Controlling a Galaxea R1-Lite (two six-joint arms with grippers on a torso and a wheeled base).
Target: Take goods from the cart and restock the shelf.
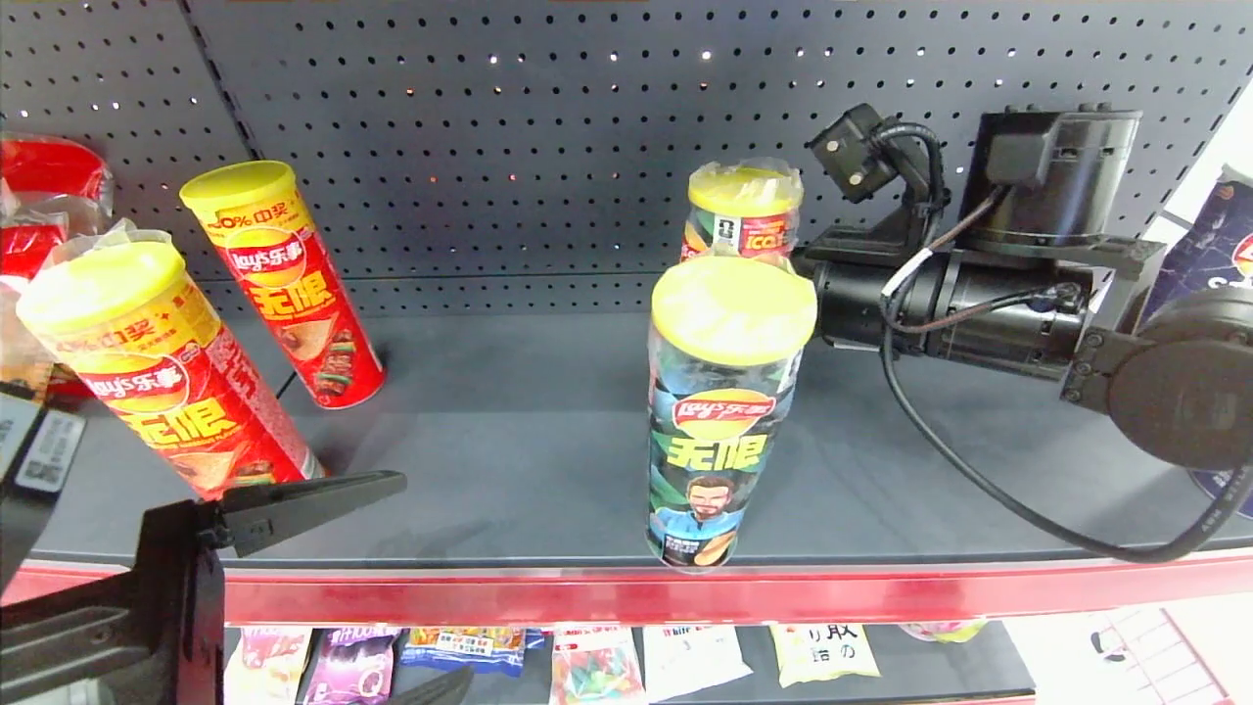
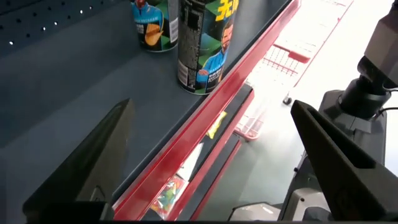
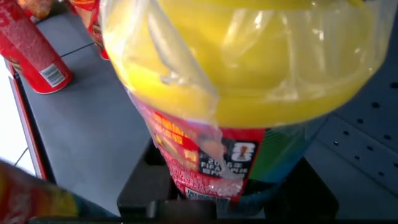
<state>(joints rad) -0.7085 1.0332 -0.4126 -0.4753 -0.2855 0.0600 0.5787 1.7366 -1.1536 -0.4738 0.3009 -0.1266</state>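
held can: the plastic-wrapped can (image 1: 744,211) with the yellow lid is on the right-hand half of the shelf board (image 1: 509,421), directly behind the blue-green can (image 1: 724,411).
right gripper: the right gripper (image 3: 227,200) is clamped around the held can's body below the lid, with the arm coming in sideways from the right.
key relation: the held can is at the tip of the right arm, deeper in than the blue-green can, and the two are close enough to overlap in the head view.
long axis: it's upright, or near enough, lid up.
base: from the left wrist view its bottom looks down on the board or a hair off it, honestly can't tell which.
left gripper: the left gripper (image 2: 216,163) has its jaws spread wide with nothing in them, low at the left, out by the red front strip (image 1: 685,592).
nearer arm: the right one, easily; the left is well apart from both cans.
surface: flat dark board, so a can should stand fine once released.
room: pegboard wall (image 1: 548,127) behind, and two red cans (image 1: 284,284) well off to the left with open board between.
risk: my guess is pulling the fingers out could nudge the blue-green can, which sits right at the front edge.
cart: the red wire frame (image 2: 292,56) below and out from the shelf is probably it.
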